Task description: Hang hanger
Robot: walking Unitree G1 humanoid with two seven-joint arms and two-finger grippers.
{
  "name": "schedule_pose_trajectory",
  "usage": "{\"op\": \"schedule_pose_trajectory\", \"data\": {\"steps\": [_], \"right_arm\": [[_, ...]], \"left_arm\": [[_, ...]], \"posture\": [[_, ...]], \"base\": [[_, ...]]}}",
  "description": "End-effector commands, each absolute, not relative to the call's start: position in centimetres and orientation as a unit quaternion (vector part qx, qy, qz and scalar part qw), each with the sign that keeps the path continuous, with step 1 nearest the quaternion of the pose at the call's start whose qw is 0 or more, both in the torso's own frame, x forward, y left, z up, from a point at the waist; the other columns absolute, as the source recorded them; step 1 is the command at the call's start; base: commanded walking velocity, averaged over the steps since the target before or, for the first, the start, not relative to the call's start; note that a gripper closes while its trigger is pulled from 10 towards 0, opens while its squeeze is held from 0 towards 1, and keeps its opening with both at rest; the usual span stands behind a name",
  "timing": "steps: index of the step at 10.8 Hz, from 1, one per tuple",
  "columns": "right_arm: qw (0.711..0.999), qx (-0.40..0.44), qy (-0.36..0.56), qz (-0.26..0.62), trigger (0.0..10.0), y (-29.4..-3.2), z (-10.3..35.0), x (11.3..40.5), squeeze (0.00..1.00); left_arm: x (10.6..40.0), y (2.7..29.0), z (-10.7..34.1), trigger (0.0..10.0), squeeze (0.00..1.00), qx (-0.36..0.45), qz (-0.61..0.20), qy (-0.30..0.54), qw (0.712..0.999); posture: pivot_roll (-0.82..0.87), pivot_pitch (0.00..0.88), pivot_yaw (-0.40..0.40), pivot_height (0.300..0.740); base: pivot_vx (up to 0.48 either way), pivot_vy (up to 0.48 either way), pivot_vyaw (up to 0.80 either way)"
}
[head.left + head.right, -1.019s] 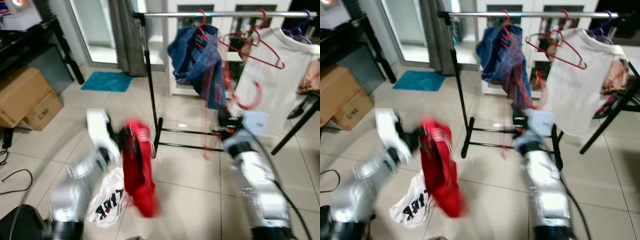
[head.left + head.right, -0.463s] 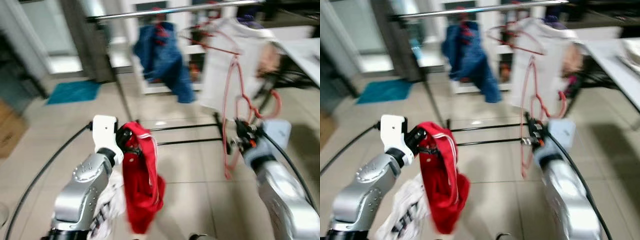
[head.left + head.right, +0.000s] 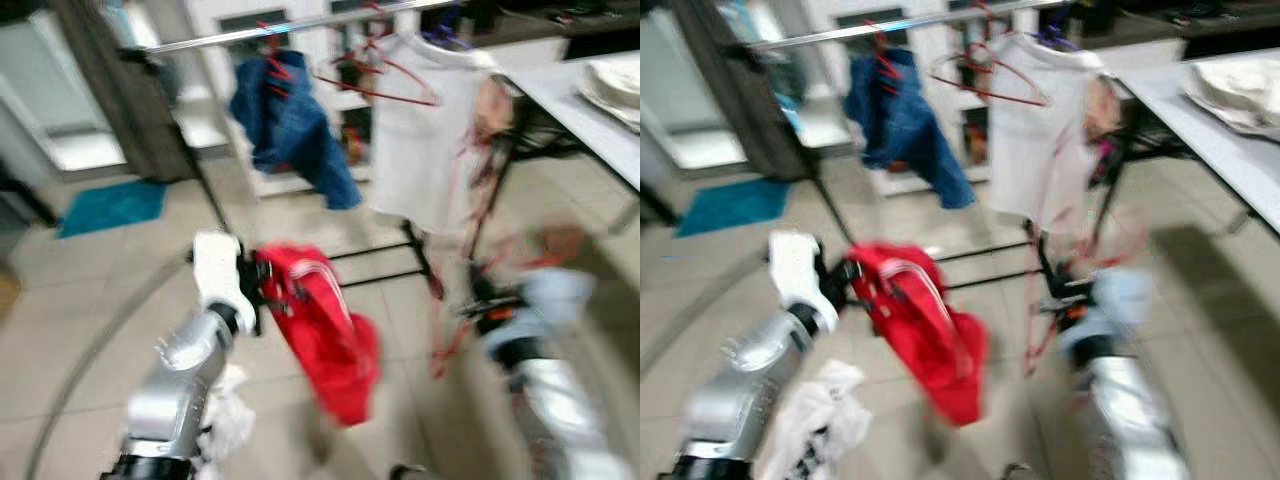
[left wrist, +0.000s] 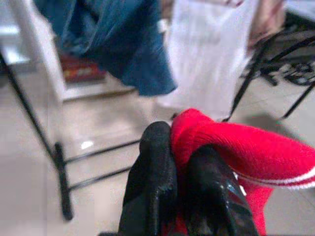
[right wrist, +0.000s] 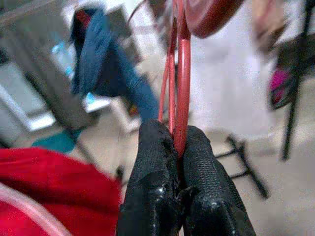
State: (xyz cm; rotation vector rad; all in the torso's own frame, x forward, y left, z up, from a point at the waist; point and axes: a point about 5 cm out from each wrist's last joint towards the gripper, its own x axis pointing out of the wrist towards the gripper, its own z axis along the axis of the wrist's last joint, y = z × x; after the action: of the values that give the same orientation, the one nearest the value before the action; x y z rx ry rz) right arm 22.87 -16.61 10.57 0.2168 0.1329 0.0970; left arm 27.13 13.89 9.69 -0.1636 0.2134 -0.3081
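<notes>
One clothes rack [image 3: 290,22] over tiled floor [image 3: 90,290]

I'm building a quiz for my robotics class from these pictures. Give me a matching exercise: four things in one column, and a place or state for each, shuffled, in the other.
Things:
1. red garment
2. red hanger
3. blue garment
4. teal mat

Places or states:
A. lying on the floor
B. hanging on the rail
C. pinched in the right gripper
D. pinched in the left gripper

Pairs: 1-D, 2-C, 3-B, 4-A
</notes>
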Motion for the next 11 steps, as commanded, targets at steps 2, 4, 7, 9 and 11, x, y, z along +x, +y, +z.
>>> {"op": "schedule_pose_trajectory", "data": {"steps": [2, 4, 7, 9, 11], "right_arm": [[0.990, 0.085, 0.066, 0.087, 10.0, -14.7, 10.1, 25.2, 0.00], [0.993, 0.065, 0.061, 0.083, 10.0, -15.5, 10.8, 25.7, 0.00], [0.997, -0.014, 0.040, 0.070, 10.0, -17.9, 13.3, 24.5, 0.00], [0.995, -0.029, 0.048, 0.084, 10.0, -18.0, 13.3, 24.2, 0.00], [0.996, 0.034, 0.065, 0.044, 10.0, -18.5, 12.4, 24.1, 0.00]], "left_arm": [[28.8, 12.4, 10.1, 10.0, 0.00, -0.071, -0.180, 0.083, 0.978], [29.5, 11.6, 10.6, 10.0, 0.00, -0.077, -0.179, 0.046, 0.980], [26.9, 14.6, 10.9, 10.0, 0.00, -0.071, -0.126, 0.038, 0.989], [25.5, 16.3, 10.3, 10.0, 0.10, -0.040, -0.087, 0.078, 0.992], [24.1, 17.4, 10.6, 10.0, 0.00, 0.010, -0.058, 0.074, 0.996]], "posture": [[-0.12, 0.000, 0.177, 0.740], [-0.08, 0.003, 0.143, 0.740], [-0.15, 0.060, 0.068, 0.740], [-0.14, 0.062, 0.026, 0.740], [-0.06, 0.041, -0.036, 0.740]], "base": [[0.000, 0.000, 0.00], [0.000, 0.000, -0.40], [0.000, 0.000, -0.80], [0.000, 0.000, -0.80], [0.000, 0.000, -0.80]]}}
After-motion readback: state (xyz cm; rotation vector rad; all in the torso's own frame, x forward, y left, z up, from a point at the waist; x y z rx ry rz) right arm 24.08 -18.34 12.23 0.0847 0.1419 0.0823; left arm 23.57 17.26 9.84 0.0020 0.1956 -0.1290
